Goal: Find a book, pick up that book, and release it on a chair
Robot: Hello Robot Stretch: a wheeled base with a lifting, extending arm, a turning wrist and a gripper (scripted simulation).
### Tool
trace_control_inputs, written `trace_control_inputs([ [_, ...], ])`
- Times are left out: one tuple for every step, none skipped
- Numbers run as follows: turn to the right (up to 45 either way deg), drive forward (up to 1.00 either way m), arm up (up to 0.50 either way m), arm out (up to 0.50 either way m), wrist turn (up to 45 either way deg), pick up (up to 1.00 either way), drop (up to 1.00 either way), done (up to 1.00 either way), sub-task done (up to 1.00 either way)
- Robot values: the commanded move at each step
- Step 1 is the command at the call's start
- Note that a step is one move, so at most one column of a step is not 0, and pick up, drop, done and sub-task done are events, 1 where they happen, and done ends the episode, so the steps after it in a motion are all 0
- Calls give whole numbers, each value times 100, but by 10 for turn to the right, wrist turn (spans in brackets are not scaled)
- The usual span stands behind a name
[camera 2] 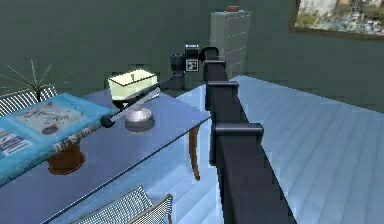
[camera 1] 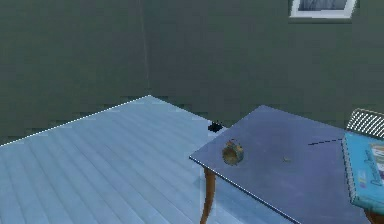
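1 teal book (camera 2: 42, 126) is held above the table (camera 2: 125, 152) by the hand (camera 2: 178, 66).

**Blue-grey table (camera 1: 270, 168) on pale plank floor (camera 1: 100, 165), its top well loaded**

A light-blue book (camera 2: 45, 125) is seen held in the air above the table. A brown rounded thing (camera 2: 65, 160) stands below the book. A grey rounded dish (camera 2: 138, 120) is set near the table's middle, with a long dark stick (camera 2: 130, 106) laid just beside it. A pale yellow box (camera 2: 133, 84) is placed toward the far edge. A small brownish lump (camera 1: 234, 152) is spotted alone near the corner above the curved wooden leg (camera 1: 207, 195). A small dark object (camera 1: 214, 127) is left on the floor by the wall.
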Motion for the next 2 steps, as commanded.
trace_control_inputs([
  [0,0,-38,0,0,0,0,0,0],
  [0,0,-50,0,0,0,0,0,0],
])
